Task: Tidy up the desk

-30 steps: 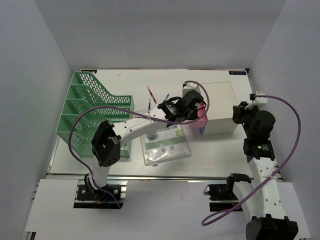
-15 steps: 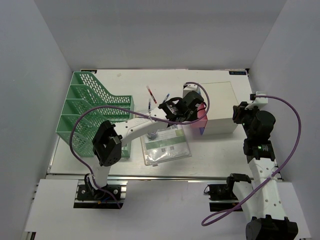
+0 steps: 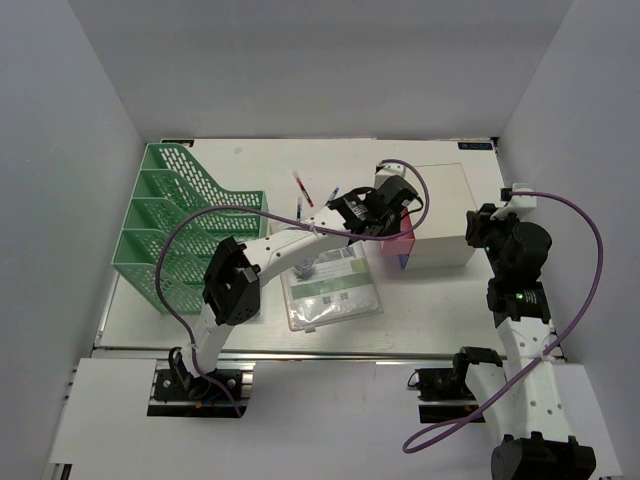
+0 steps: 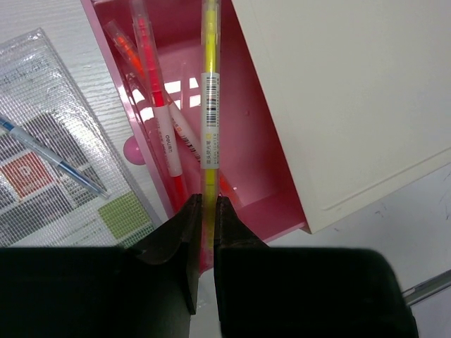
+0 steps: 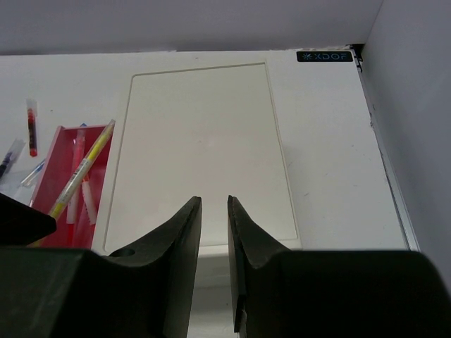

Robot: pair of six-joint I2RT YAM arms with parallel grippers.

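Note:
The white desk (image 3: pixel 430 300) carries a white drawer box (image 3: pixel 440 200) with its pink drawer (image 4: pixel 243 148) pulled out. My left gripper (image 4: pixel 208 205) is shut on a yellow pen (image 4: pixel 209 84) and holds it lengthwise just above the drawer, over several red and pink pens (image 4: pixel 158 120) lying inside. In the top view the left gripper (image 3: pixel 387 198) is at the box's left side. My right gripper (image 5: pixel 214 204) is slightly open and empty, at the box's right side. The yellow pen also shows in the right wrist view (image 5: pixel 88 165).
A green mesh file rack (image 3: pixel 175 235) stands at the left. A clear mesh pouch (image 3: pixel 330 290) lies mid-desk with a blue pen (image 4: pixel 49 156) on it. Loose pens (image 3: pixel 302 188) lie behind it. An aluminium rail (image 3: pixel 330 352) runs along the near edge.
My left gripper has moved down a little with the yellow pen, still over the pink drawer. Its elbow has shifted right. The right arm has not moved.

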